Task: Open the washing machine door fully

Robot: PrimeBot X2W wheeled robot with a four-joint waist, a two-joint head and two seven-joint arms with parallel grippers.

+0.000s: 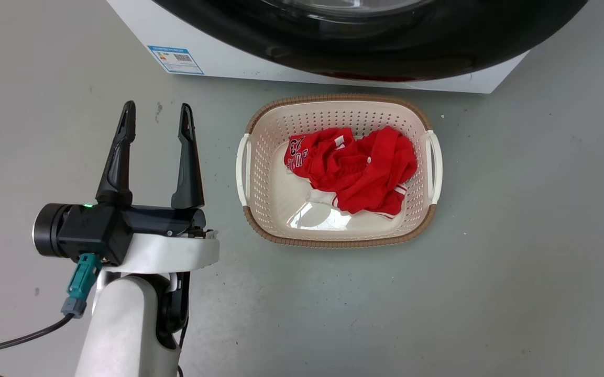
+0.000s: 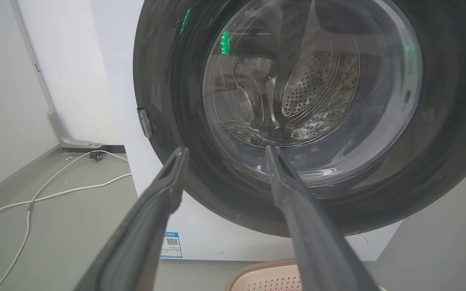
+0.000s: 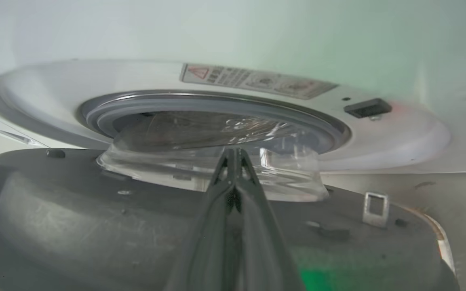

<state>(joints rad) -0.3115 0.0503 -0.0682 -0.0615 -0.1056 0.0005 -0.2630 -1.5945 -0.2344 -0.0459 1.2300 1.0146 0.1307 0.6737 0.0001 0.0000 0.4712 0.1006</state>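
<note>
At 12 o'clock, head view: washing machine (image 1: 228, 65), a white box with a blue label (image 1: 176, 60) at its 8 o'clock corner.
Washing machine door (image 1: 364, 42): glossy black disc, ajar. The right wrist view shows its inner face and glass bowl, with a gap to the grey-blue gasket (image 3: 216, 101).
Left gripper (image 1: 157, 123): at 8 o'clock in the head view, jaws wide and empty, fingers aimed at the door's lower rim, apart from it.
Right gripper (image 3: 235, 151): fingers pressed together, tips before the glass bowl; contact cannot be told.
Basket (image 1: 265, 157): centre of the head view, on the floor near the machine, red garment (image 1: 354, 167) inside.
Cable (image 2: 55, 190): white, on the floor at 8 o'clock, left wrist view.
</note>
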